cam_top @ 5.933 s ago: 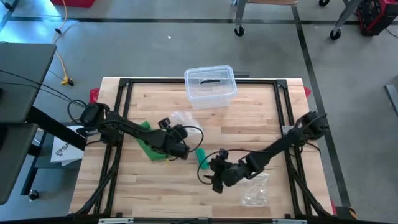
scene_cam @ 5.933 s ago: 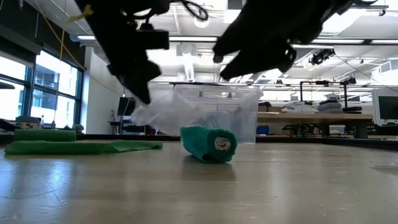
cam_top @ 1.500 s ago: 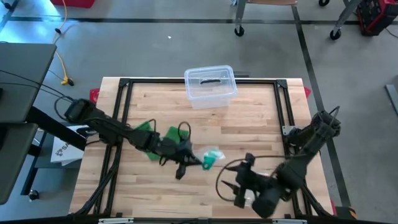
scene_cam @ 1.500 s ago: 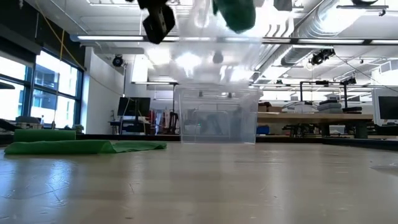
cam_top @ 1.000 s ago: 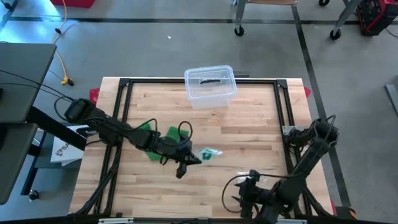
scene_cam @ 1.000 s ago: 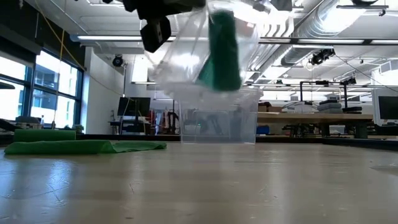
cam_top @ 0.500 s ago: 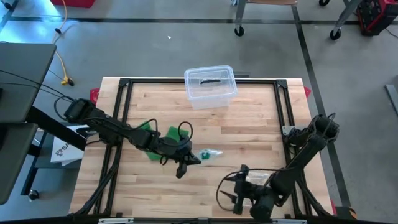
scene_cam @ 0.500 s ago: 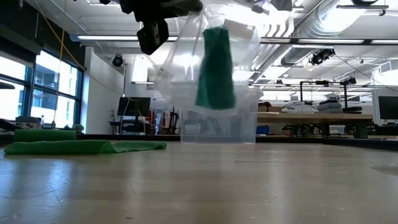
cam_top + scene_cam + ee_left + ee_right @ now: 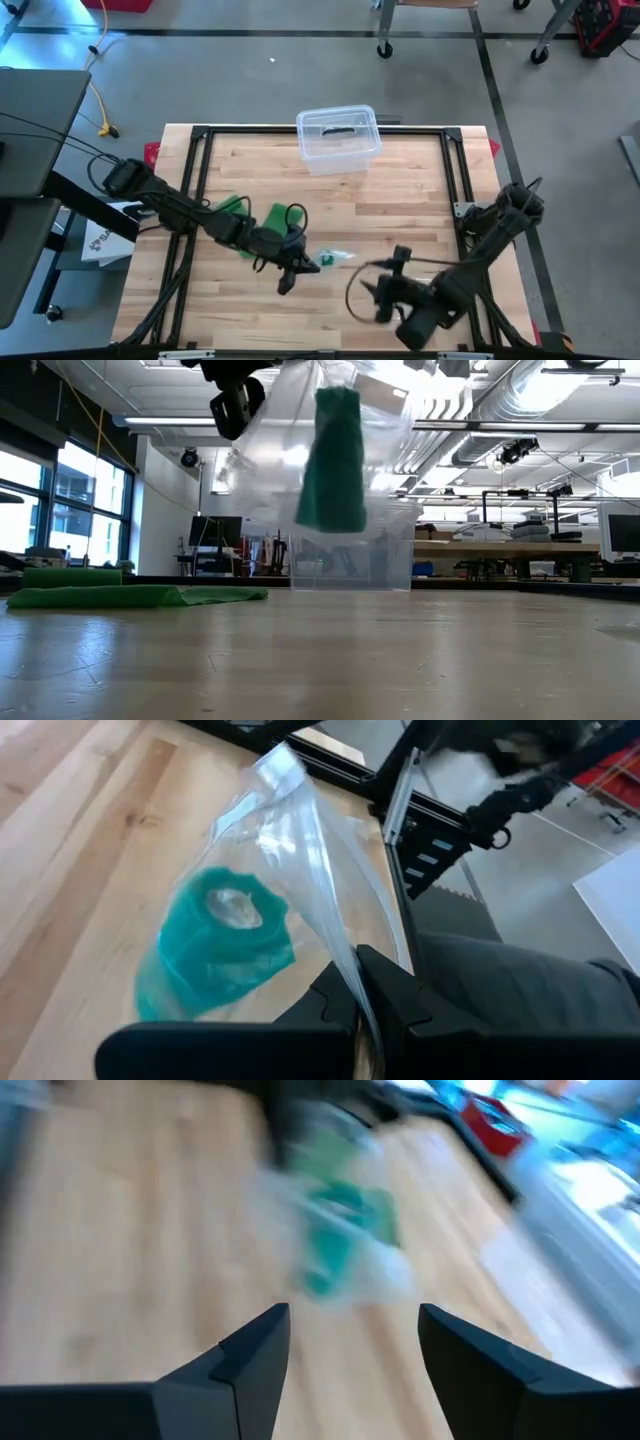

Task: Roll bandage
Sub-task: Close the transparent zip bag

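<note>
Left gripper [image 9: 300, 262]: clamped shut on the edge of a clear plastic bag [image 9: 330, 450], held up off the table near the middle of the work area.

Rolled bandage [image 9: 215, 945]: teal, inside the hanging bag, sitting low in it; end of the roll visible in the left wrist view.

Bag: pinched at one edge only, dangling well clear of the table [image 9: 400, 215] in the low view; free flap loose, mouth not clearly visible.

Right gripper [image 9: 345, 1345]: fingers about half open, holding nothing, pointed toward the bag from the near right part of the table.

Loose bandage [image 9: 262, 218]: green strip lying flat on the wood behind the left arm.

Clear tub [image 9: 338, 138]: at the far edge of the table, apart from both arms.

Step in hand: probably bringing the right gripper in to take the free side of the bag.

Doing it well: keep the left pinch steady so the bag stops swinging; aim for the loose plastic edge, not the roll; close only once film sits between the fingers; hold the bag upright so the roll stays low.

Risk: thin, slippery film, easy to miss or to pull out of the left pinch.
</note>
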Robot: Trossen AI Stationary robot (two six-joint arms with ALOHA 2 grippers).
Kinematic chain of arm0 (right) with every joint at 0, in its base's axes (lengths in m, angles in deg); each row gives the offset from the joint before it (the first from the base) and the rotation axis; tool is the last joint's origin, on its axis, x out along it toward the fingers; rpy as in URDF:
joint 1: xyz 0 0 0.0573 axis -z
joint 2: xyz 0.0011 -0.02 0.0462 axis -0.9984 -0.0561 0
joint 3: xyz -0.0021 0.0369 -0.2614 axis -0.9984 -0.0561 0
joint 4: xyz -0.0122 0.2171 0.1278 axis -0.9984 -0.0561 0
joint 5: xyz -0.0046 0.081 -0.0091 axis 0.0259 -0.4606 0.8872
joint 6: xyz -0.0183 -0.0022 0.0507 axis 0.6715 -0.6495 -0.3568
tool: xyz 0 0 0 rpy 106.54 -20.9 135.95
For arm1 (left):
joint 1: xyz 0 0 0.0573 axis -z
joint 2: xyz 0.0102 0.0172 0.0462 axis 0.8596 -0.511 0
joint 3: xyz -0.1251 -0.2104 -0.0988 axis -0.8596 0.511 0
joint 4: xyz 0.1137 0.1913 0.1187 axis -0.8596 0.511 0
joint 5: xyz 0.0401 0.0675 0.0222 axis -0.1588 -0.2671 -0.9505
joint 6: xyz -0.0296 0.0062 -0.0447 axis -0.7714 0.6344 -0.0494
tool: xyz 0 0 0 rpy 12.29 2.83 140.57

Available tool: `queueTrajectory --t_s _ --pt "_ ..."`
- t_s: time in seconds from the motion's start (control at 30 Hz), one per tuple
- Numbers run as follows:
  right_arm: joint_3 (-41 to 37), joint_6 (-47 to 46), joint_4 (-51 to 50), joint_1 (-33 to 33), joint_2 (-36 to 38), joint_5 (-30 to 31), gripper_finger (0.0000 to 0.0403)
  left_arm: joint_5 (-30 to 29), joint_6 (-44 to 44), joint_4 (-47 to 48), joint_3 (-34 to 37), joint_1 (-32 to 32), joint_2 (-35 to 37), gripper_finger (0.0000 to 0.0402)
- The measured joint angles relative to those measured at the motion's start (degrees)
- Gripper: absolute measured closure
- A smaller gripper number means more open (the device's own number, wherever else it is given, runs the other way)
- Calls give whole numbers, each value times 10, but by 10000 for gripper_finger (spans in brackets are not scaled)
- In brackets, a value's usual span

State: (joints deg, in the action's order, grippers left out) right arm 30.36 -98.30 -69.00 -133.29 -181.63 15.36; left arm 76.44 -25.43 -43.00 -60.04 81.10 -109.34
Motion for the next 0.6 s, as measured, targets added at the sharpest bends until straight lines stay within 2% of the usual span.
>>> queueTrajectory --t_s 0.07,0.13,0.3,0.4,0.5,0.6 --pt "-1 -28 -26 22 -1 12 190 1 0 0 0 1 0 401" --pt "0 -13 -23 46 -1 5 190 1 0 0 0 1 0 401" --pt "0 113 45 101 -1 -141 190 7 1 1 0 1 0 401" --pt "0 134 60 122 -1 -175 195 12 1 1 0 1 0 401" --pt "0 135 61 129 -1 -181 229 12 1 2 0 2 0 401" --pt "0 134 68 129 -1 -203 301 12 2 4 0 4 0 401"
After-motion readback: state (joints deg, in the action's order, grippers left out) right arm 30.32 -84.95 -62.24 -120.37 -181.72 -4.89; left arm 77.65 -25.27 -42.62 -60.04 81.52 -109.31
